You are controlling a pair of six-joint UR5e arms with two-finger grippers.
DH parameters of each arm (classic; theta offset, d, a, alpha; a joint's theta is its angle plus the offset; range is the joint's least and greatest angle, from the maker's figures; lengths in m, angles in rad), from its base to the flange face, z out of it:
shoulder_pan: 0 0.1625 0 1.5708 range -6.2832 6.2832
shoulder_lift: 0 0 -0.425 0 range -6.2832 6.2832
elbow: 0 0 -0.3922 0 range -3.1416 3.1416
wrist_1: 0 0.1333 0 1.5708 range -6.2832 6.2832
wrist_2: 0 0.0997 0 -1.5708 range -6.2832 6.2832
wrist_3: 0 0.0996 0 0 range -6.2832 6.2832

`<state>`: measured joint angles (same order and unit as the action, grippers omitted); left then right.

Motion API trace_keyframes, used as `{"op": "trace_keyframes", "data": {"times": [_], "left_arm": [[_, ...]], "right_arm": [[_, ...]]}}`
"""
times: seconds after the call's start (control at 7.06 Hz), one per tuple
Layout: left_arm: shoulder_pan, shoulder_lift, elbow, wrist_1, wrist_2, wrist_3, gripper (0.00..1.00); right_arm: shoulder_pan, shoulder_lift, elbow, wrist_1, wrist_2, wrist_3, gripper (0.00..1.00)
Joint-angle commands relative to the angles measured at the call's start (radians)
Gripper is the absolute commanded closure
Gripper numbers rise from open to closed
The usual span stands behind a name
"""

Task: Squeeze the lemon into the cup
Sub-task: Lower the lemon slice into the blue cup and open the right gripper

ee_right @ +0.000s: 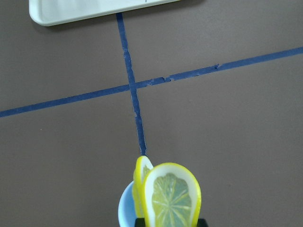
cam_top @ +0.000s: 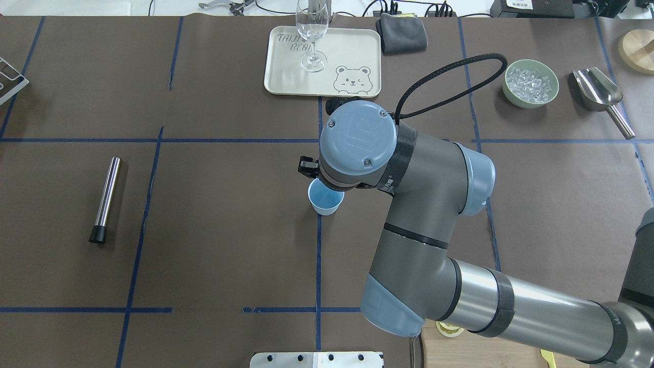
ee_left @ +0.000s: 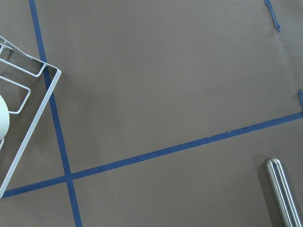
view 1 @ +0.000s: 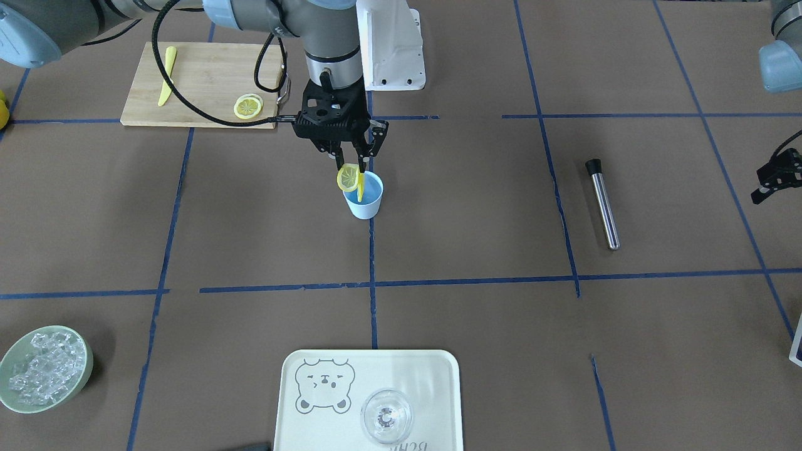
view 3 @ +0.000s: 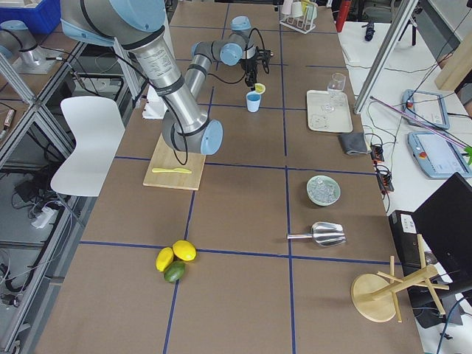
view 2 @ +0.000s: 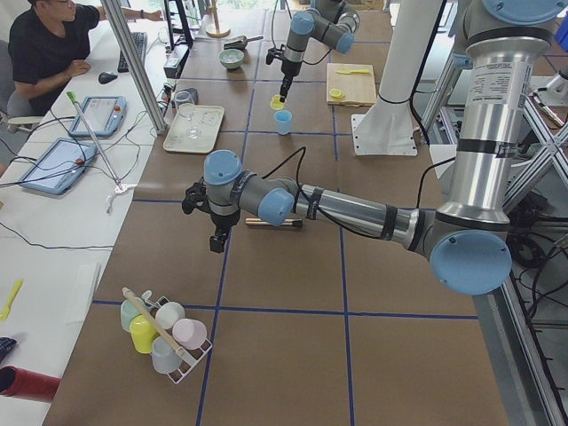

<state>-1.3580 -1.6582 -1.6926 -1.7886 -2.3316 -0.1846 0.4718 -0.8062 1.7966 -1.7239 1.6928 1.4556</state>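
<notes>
tray (view 1: 426, 388) at six o'clock carries a clear glass (view 1: 386, 416); green bowl (view 1: 86, 376) at eight holds ice (view 1: 44, 369). cup (view 1: 366, 210) stands at centre, and right above it the right gripper (view 1: 352, 168) is pinched tight on the lemon (view 1: 348, 178) (two slices together, yellow rind, pale segmented flesh).

R arm (cam_top: 434, 204) reaches from robot's side to mid tabletop (cam_top: 230, 230), wrist vertical, R pincer (view 1: 352, 170) pointing straight down, jaws pinched on lemon slice (view 1: 348, 178). L arm (view 2: 355, 209) stretched toward tabletop's right end, L pincer (view 2: 215, 244) facing down, jaw state unclear.
</notes>
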Motion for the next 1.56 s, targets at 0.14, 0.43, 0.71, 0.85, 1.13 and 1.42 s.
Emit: {"op": "trace_keyframes", "data": {"times": [0.14, 0.43, 0.71, 0.85, 1.13, 1.42], "left_arm": [[0.0, 0.0, 0.002, 0.0, 0.0, 0.001, 0.0], [0.0, 0.0, 0.002, 0.0, 0.0, 0.001, 0.0], [0.0, 0.0, 0.001, 0.0, 0.0, 0.001, 0.0], [0.0, 0.0, 0.004, 0.0, 0.0, 0.002, 0.0], [0.0, 0.0, 0.007, 0.0, 0.0, 0.002, 0.0], [0.0, 0.0, 0.005, 0.0, 0.0, 0.001, 0.0]], "right_arm": [[-0.022, -0.001, -0.02, -0.002, 0.007, 0.002, 0.55], [-0.027, 0.004, -0.032, 0.0, 0.007, 0.0, 0.54], [-0.027, 0.012, -0.036, 0.001, 0.005, -0.001, 0.45], [-0.027, 0.019, -0.037, 0.001, 0.005, -0.001, 0.42], [-0.025, 0.024, -0.045, 0.001, 0.005, -0.003, 0.35], [-0.025, 0.025, -0.045, 0.001, 0.005, -0.001, 0.31]]}}
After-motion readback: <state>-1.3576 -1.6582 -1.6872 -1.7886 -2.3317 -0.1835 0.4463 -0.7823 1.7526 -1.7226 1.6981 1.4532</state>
